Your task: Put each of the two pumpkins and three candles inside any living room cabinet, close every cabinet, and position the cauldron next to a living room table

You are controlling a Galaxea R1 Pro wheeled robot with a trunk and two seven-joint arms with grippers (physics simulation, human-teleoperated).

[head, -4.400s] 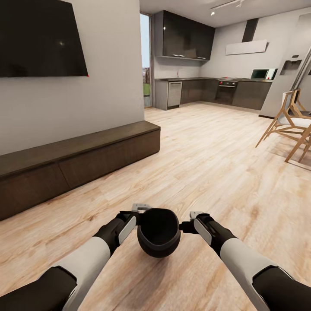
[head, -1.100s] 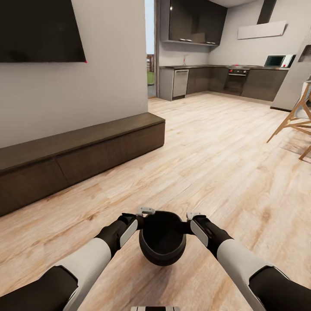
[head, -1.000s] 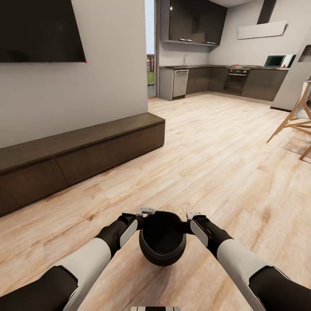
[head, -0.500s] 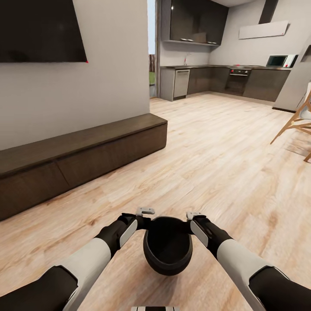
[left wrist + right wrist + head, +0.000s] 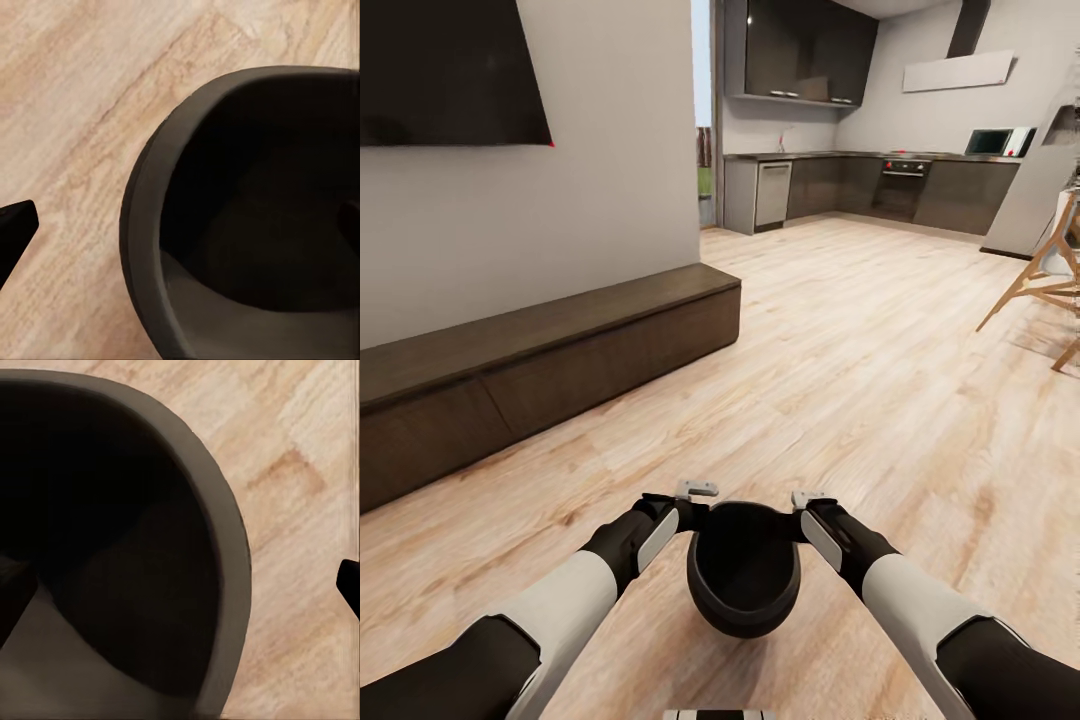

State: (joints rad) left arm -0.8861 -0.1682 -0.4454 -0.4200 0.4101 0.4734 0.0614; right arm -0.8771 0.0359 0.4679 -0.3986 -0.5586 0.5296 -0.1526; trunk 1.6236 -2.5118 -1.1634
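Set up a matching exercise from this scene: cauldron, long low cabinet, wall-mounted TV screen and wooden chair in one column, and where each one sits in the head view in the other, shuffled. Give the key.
Things:
1. cauldron
2. cabinet
3. TV screen
4. wooden chair

Places in the head view:
A. upper left, on the grey wall
B. right edge, on the wood floor
C. bottom centre, between the left gripper and the right gripper
D. left side, along the foot of the wall

Pairs: 1-C, 2-D, 3-A, 4-B
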